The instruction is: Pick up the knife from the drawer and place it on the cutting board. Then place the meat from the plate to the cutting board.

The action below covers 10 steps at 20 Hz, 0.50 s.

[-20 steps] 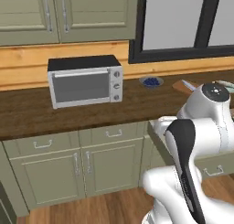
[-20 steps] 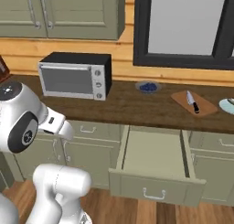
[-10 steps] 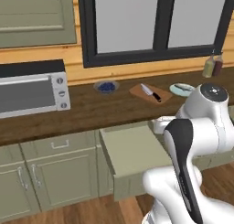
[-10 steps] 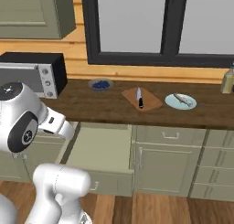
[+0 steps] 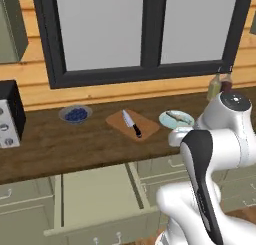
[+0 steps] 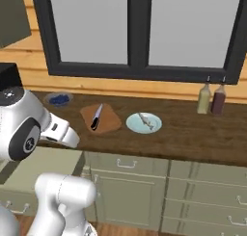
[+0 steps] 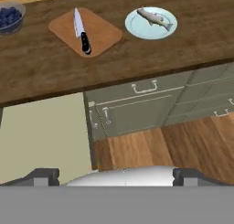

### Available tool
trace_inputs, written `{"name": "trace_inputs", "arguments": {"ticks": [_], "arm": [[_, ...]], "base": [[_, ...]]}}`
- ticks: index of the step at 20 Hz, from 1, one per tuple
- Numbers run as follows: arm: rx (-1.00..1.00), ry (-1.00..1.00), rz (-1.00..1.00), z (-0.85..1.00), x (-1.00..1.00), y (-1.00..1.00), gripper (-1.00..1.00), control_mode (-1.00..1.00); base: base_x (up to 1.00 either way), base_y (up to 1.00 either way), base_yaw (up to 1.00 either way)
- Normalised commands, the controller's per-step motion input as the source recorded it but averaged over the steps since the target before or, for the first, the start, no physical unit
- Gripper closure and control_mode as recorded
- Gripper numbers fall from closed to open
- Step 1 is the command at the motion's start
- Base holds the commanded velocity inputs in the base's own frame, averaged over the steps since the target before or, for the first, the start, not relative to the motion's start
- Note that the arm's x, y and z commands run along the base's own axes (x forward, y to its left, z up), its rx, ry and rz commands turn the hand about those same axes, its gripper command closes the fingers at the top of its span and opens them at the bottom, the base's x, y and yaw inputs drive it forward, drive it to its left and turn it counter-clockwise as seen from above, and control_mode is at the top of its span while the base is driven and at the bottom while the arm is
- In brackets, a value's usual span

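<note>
The knife [image 7: 81,31], silver blade and black handle, lies flat on the light-brown cutting board [image 7: 100,35] on the counter. Right of the board sits the pale blue-green plate [image 7: 137,29] with the thin pale meat [image 7: 155,17] on it. Both base views show the same row: knife [image 5: 132,124] on the board [image 5: 147,125], then meat [image 5: 176,116] on the plate [image 5: 167,121]; knife [image 6: 96,117], board [image 6: 111,122], plate [image 6: 137,126], meat [image 6: 144,119]. My gripper [image 7: 116,177] is open and empty, held back from the counter over the cabinet fronts, well short of the board and plate.
The open drawer [image 7: 43,141] juts out below the counter, left of the board. A grey bowl of blueberries [image 7: 9,17] stands left of the board. Two bottles [image 6: 211,99] stand at the back right. A microwave [image 5: 7,121] sits at the far left.
The base has driven to the right, so the whole scene slid left: the microwave moved to the edge and the plate and bottles came in. The knife stayed on the board; the gripper stayed open.
</note>
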Motion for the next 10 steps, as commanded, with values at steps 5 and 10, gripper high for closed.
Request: {"name": "trace_inputs", "arguments": {"ticks": [5, 10], "arm": [[0.0, 0.0, 0.0, 0.0, 0.0, 0.0, -1.0, 1.0], [0.0, 0.0, 0.0, 0.0, 0.0, 0.0, -1.0, 1.0]], "base": [[0.12, -1.0, 0.15], [-0.06, -0.99, 0.02]]}}
